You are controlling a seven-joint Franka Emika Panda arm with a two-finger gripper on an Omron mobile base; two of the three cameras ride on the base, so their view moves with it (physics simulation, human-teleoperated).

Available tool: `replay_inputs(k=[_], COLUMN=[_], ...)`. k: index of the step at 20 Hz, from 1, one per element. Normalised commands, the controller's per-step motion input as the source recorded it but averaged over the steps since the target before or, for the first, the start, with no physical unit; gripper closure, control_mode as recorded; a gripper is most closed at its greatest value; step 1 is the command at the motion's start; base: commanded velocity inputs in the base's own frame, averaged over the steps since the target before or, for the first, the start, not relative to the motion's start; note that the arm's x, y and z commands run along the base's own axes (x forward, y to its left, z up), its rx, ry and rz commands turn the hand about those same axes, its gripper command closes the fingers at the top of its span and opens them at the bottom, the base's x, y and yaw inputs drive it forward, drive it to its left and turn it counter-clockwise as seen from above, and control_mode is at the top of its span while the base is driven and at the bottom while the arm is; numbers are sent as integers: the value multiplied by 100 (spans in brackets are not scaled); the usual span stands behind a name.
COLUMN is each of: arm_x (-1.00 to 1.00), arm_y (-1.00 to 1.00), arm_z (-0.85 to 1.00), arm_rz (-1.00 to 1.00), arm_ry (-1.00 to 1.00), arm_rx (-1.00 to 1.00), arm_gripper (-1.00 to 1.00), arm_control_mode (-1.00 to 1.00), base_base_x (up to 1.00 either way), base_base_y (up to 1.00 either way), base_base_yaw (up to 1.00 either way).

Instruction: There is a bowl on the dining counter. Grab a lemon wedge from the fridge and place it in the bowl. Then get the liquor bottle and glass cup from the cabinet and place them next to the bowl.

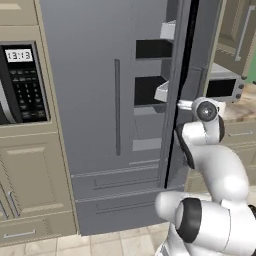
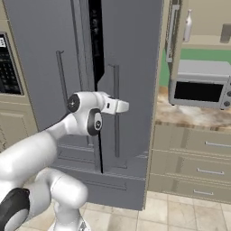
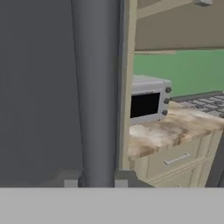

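The tall grey fridge [image 1: 95, 100] stands straight ahead, its right door ajar with a dark gap and white door shelves [image 1: 167, 30] showing. My gripper [image 2: 125, 107] reaches the right door's long vertical bar handle [image 2: 116, 81]. In the hand view the handle [image 3: 96, 109] runs up between my two fingertips, which press on it from both sides, so the gripper [image 3: 97, 179] is shut on it. Up at the right, the open beige cabinet [image 2: 203, 41] holds the slim pale liquor bottle [image 2: 187, 26] and a greyish glass cup [image 2: 226, 33]. The bowl, dining counter and lemon wedge are out of view.
A grey toaster oven [image 2: 200, 88] sits on the marbled worktop [image 2: 189, 116] right of the fridge, over beige drawers [image 2: 198, 167]. A built-in microwave [image 1: 22, 80] sits in beige cabinets to the left. Tiled floor [image 2: 180, 216] lies below.
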Motion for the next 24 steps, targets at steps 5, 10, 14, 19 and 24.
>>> replay_inputs(k=[5,10,14,19,24], arm_x=[-100,-100,-89,-25,66], arm_y=[-53,41,99,100,82], arm_z=[41,48,40,22,18], arm_rz=[-8,4,8,7,0], arm_ry=[0,-8,-3,0,1], arm_rx=[1,3,0,0,0], arm_gripper=[-100,-100,-100,-100,-100], arm_control_mode=[-100,-100,-100,-100,-100], base_base_x=[0,0,0,0,0], base_base_y=[0,0,0,0,0], base_base_yaw=[0,0,0,0,0])
